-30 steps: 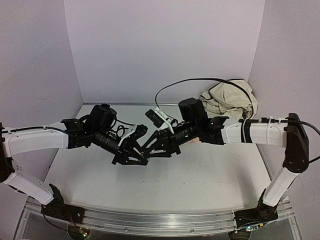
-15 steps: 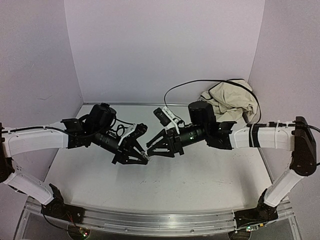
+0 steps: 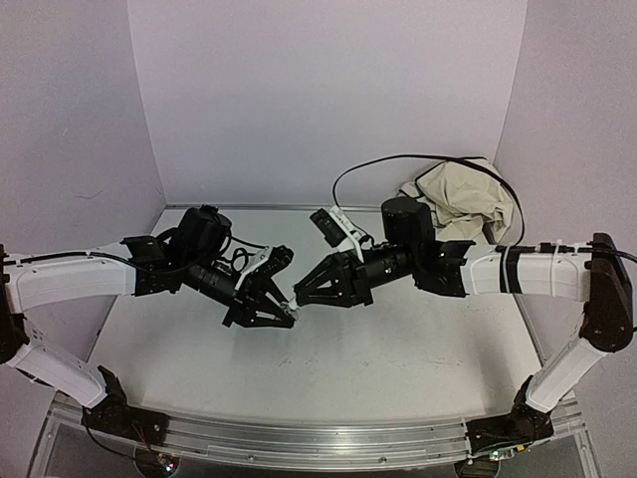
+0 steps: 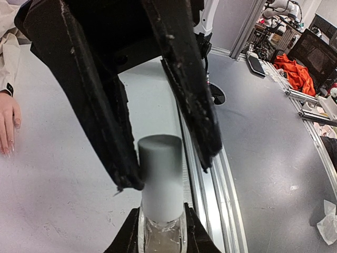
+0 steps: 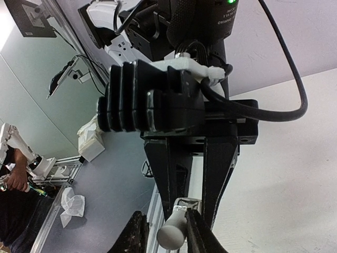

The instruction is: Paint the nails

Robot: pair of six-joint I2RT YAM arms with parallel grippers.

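My left gripper (image 3: 282,314) is shut on a small clear glass bottle (image 4: 162,237) with a pale grey cap (image 4: 160,179), held above the table. My right gripper (image 3: 302,296) is open, its black fingers (image 4: 124,158) straddling the cap: one finger touches it, the other stands apart. In the right wrist view the cap (image 5: 171,235) sits between my right gripper's fingers (image 5: 197,232), and my left gripper (image 5: 192,203) holds the bottle behind it. The peach mannequin hand (image 4: 8,124), with pale nails (image 4: 7,149), lies flat at the left edge of the left wrist view. The right arm hides it from above.
A crumpled beige cloth (image 3: 458,194) lies at the back right corner with a black cable (image 3: 418,159) looping over it. Walls enclose the table (image 3: 398,349) on three sides. A metal rail (image 3: 299,438) runs along the near edge.
My right arm has drawn back to the right while its fingertips stay at the bottle cap. The left arm has held still with the bottle.
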